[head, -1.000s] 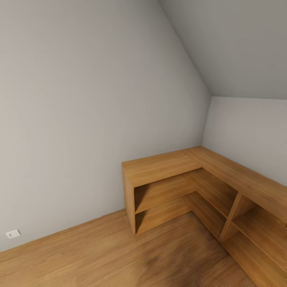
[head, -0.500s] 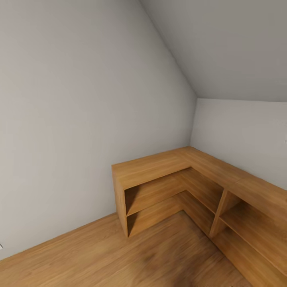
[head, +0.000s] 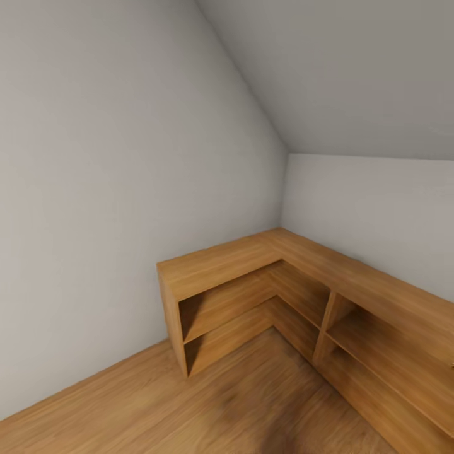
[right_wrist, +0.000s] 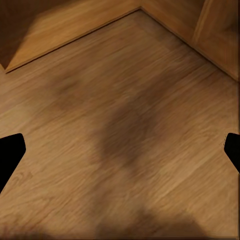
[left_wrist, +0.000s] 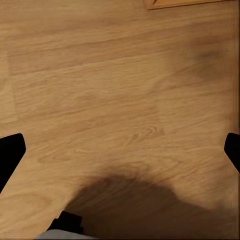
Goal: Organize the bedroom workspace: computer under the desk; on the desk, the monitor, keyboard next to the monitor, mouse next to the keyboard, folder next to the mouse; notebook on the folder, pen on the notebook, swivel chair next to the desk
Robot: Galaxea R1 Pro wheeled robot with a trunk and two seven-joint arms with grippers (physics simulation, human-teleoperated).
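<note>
None of the task's things is in sight; the robot is on its way, and the head view faces a corner of the room with low L-shaped wooden shelving [head: 252, 290] set against grey walls [head: 107, 189] under a sloped ceiling [head: 353, 69].

Against the head view of a second ago the whole picture has slid leftward: the shelving's near end sits further left, more of its right-hand run shows, and the small white wall outlet low at the left has gone out of frame. That is the camera turning, not the furniture moving.

The shelving's right arm is cut off by the picture's edge, and the shelf openings are in shadow, so their depths are hard to read.

Both wrist views look down on wooden floor [left_wrist: 120, 100]. The left hand [left_wrist: 120, 150] is spread wide and holds nothing, its dark fingertips [left_wrist: 10, 152] showing at the picture's two sides above a soft shadow. The right hand [right_wrist: 120, 150] is likewise spread and empty, over floor near the shelving's base [right_wrist: 210, 35].
</note>
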